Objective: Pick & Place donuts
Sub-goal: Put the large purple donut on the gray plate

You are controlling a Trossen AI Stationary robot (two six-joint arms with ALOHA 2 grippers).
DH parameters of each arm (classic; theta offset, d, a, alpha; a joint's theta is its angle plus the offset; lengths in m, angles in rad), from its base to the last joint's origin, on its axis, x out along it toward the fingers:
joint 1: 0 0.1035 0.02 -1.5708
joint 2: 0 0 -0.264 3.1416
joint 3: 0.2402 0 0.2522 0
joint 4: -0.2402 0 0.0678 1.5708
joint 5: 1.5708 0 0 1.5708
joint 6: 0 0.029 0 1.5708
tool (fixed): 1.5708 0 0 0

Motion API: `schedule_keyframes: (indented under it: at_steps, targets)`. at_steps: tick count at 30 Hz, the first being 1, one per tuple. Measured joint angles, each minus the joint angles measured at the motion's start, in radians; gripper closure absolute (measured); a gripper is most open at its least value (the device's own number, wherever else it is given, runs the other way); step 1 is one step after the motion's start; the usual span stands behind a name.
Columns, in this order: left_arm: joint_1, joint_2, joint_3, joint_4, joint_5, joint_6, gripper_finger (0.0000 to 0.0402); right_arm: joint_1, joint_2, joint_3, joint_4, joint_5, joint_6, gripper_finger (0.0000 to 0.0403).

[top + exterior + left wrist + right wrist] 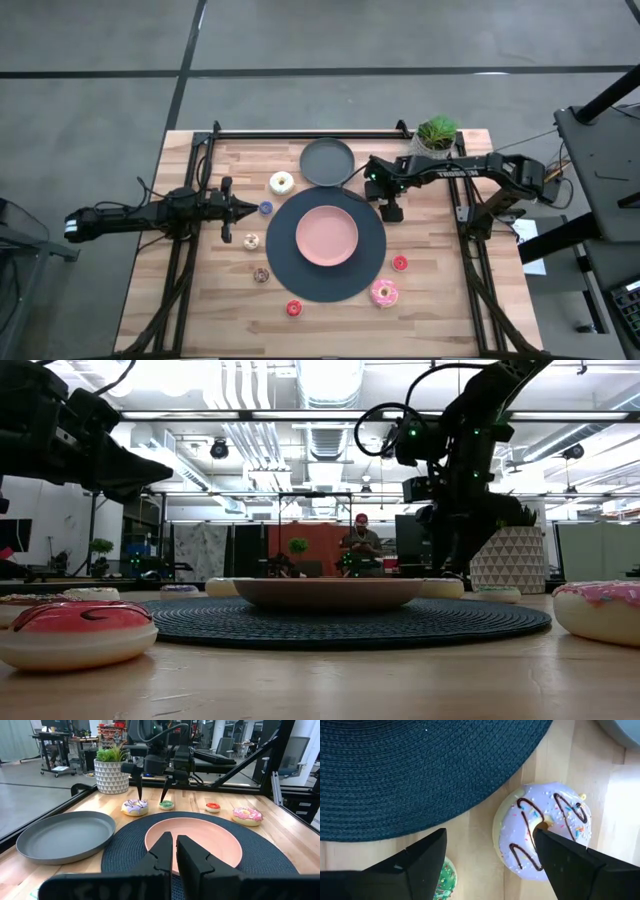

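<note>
We noted the lilac donut (542,831) close up in right wrist view: pale purple icing, dark choc squiggles, coloured sprinkles, cream dough at rim, small centre hole. It lay flat on the desk (440,300), hole facing up; being a ring, it had no long axis we could name. It sat just off the edge of the dark woven mat (420,770), not on it. A small green donut (444,880) lay beside it, partly hidden by a finger.

Right end effector (490,865) hung over these two, fingers spread wide, released, gripping nothing; the lilac donut showed partly between the tips. In left wrist view, the same end effector (151,800) stood with tips down at the lilac (134,807) and green (166,805) donuts, near the potted plant (112,770).

Other donuts, high view: cream one (282,183) by the grey plate (327,161); tiny blue (266,208), tan (251,241), brown (261,275) along mat's left side; red (294,309) at front; pink sprinkled (384,293) and small red (400,263) at right. All flat, holes up.

Pink plate (326,236) sat mid-mat. Open wood lay at desk's front and right side; back edge was crowded by the plant, the grey plate and the arm.

Left end effector (240,208) waited over the desk's left side, clenched, holding nothing.
</note>
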Motion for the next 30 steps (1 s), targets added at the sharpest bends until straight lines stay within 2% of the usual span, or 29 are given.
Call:
schedule_keyframes:
  at_steps: [12,30]
  targets:
    - [0.000,0.000,0.000,-0.002,0.000,0.000,0.0401,-0.005,0.065,-0.001,0.033,0.027,0.000,0.0108]
    - [0.000,0.000,0.000,0.002,0.000,0.000,0.0401,-0.022,0.093,-0.001,0.052,0.050,0.002,0.0123]
